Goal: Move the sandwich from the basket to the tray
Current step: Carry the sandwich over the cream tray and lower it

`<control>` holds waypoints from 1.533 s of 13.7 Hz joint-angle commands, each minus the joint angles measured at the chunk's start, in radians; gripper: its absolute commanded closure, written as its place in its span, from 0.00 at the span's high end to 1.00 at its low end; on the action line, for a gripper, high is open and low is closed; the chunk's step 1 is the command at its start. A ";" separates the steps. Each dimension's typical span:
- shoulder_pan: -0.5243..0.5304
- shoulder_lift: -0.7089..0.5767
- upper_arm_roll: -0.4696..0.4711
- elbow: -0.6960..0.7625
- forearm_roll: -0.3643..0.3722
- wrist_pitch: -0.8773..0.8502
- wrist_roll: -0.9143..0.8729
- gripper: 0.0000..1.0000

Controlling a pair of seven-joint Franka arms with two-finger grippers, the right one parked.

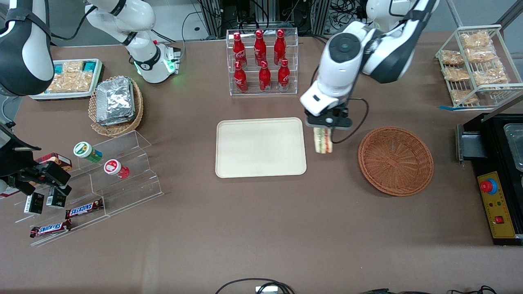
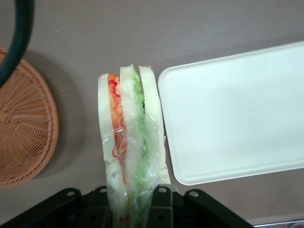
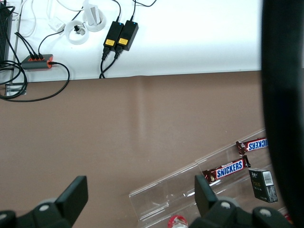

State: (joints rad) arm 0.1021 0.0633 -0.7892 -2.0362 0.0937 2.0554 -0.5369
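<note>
My left gripper (image 1: 325, 127) is shut on the sandwich (image 1: 323, 141), a plastic-wrapped wedge of white bread with orange, red and green filling (image 2: 128, 137). It hangs in the air over the bare table, between the cream tray (image 1: 260, 147) and the round reddish-brown basket (image 1: 395, 160), just off the tray's edge. In the wrist view the tray (image 2: 237, 114) lies beside the sandwich tip and the basket (image 2: 23, 133) sits apart from it. The basket holds nothing.
An acrylic rack of red bottles (image 1: 261, 61) stands farther from the front camera than the tray. A tan oval basket of foil packets (image 1: 116, 104) and stepped acrylic shelves with snacks (image 1: 102, 179) lie toward the parked arm's end. A wire rack (image 1: 476, 67) and a black control box (image 1: 496, 204) stand at the working arm's end.
</note>
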 commanded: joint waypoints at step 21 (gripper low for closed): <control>-0.157 0.607 -0.099 0.057 0.600 0.167 -0.541 0.05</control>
State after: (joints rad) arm -0.0290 0.6391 -0.8909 -2.0089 0.6507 2.2279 -1.0450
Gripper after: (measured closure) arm 0.815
